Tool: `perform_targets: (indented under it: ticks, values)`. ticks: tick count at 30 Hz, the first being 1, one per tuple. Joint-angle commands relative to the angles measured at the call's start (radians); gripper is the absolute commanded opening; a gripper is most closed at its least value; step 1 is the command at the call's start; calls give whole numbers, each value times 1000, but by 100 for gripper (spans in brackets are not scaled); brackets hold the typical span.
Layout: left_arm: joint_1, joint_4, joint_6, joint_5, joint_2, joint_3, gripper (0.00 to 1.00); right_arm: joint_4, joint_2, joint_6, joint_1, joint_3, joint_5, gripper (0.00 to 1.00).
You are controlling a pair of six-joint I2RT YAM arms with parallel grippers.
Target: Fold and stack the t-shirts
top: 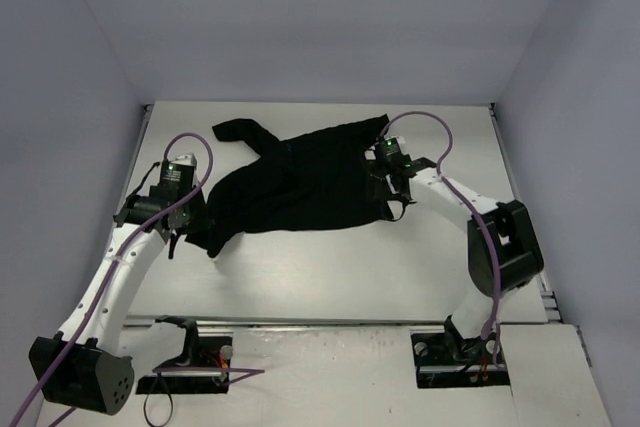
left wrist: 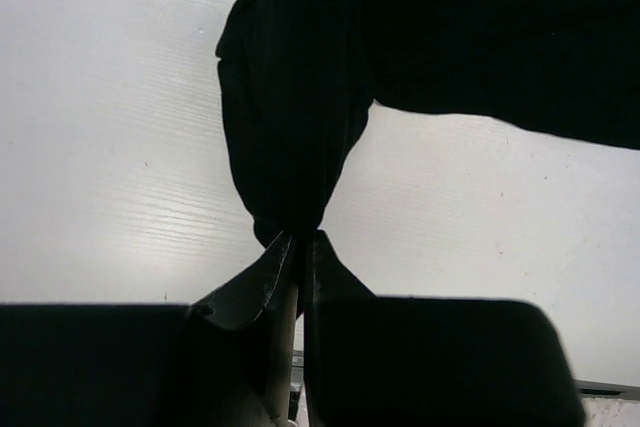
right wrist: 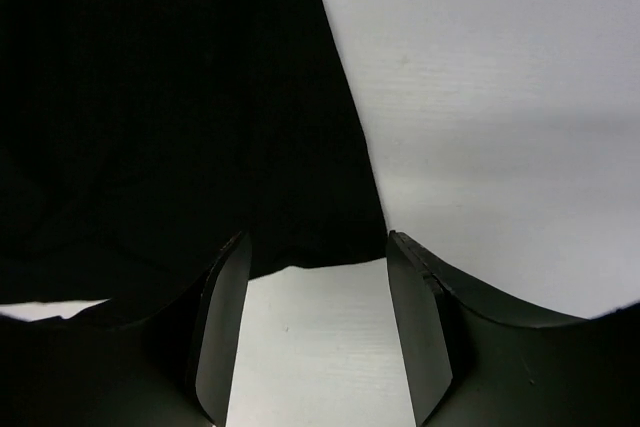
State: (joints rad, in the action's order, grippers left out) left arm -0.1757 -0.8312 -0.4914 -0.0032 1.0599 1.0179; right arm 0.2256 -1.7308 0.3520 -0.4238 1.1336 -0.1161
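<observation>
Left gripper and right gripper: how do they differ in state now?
The left gripper is shut; the right gripper stands open. The left gripper pinches a bunched corner of the black t-shirt; the right gripper holds nothing. The left gripper is at the shirt's left end, the right gripper at its right edge. Both are at the cloth.
</observation>
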Motion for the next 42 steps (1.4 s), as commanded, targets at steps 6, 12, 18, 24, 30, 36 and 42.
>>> perform_targets:
  ticks: [6, 12, 18, 24, 30, 36, 42]
  values:
    - [-5, 64, -10, -10, -5, 22, 0, -28, -47, 126, 4, -79, -133, 66]
    - [-5, 70, -3, -8, 19, 32, 0, -56, -97, 132, 10, -102, -83, 60]
    - [-5, 71, 6, -19, 33, 48, 0, -60, -113, 128, 23, -146, -60, 30]
    - [-1, 89, 12, -18, 74, 112, 0, -58, -57, 83, 42, -127, -53, 0]
    - [14, 101, 60, -20, 180, 376, 0, 5, 96, -32, 44, 94, -151, 0]
    - [76, 97, 81, 42, 312, 755, 0, 74, 211, -166, 49, 385, -259, 0]
    - [166, 99, 40, 138, 419, 1234, 0, 83, 267, -291, 56, 737, -350, 0]
